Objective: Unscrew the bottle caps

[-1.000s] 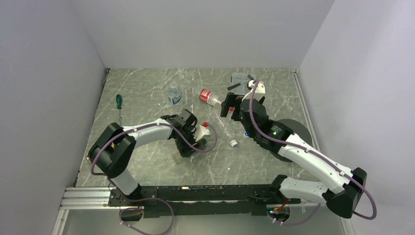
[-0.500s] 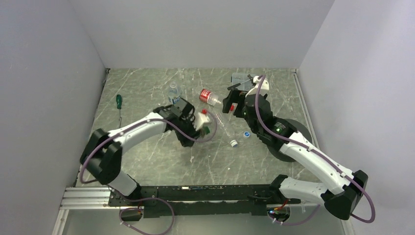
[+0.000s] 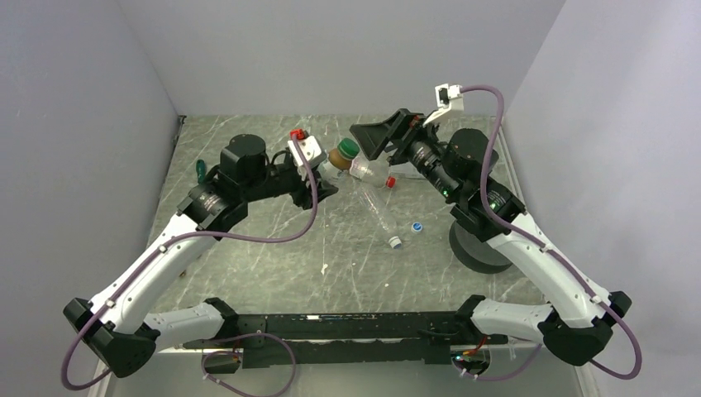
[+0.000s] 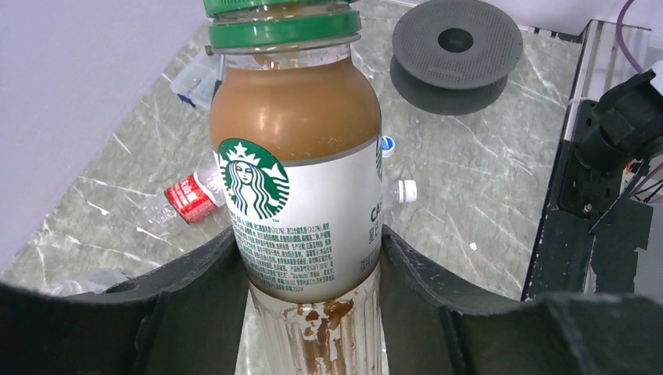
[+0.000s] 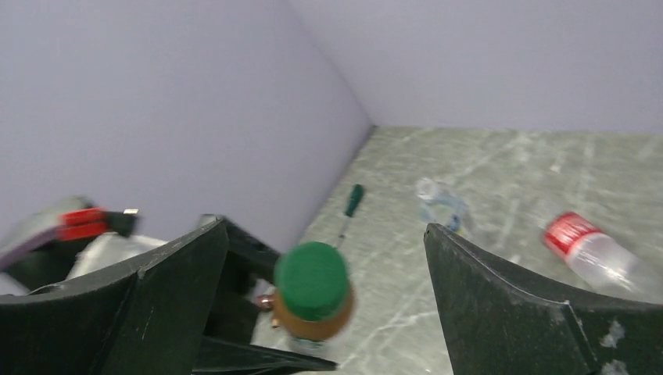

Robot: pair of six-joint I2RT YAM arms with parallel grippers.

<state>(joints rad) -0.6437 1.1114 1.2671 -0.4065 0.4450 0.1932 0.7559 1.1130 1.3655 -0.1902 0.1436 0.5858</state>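
Observation:
My left gripper (image 4: 309, 266) is shut on the lower body of the amber bottle (image 4: 297, 156) with a green-white label and holds it roughly on its side above the table. Its dark green cap (image 4: 283, 23) is on. In the top view the bottle (image 3: 337, 159) hangs at back centre, with my right gripper (image 3: 364, 142) open just beside its cap (image 3: 350, 148). In the right wrist view the cap (image 5: 311, 280) sits between the wide-open fingers (image 5: 469, 273), untouched. The red-label bottle (image 3: 369, 171) and the slim clear bottle (image 3: 380, 211) lie on the table.
A loose blue cap (image 3: 417, 226) lies mid-table. A black disc (image 3: 475, 248) sits on the right. A green screwdriver (image 3: 198, 168) lies far left. A clear bottle with a blue label (image 5: 439, 199) stands near it.
My left arm lifted the amber bottle off the table and carried it up to back centre. My right arm rose and swung its open gripper to face the green cap.

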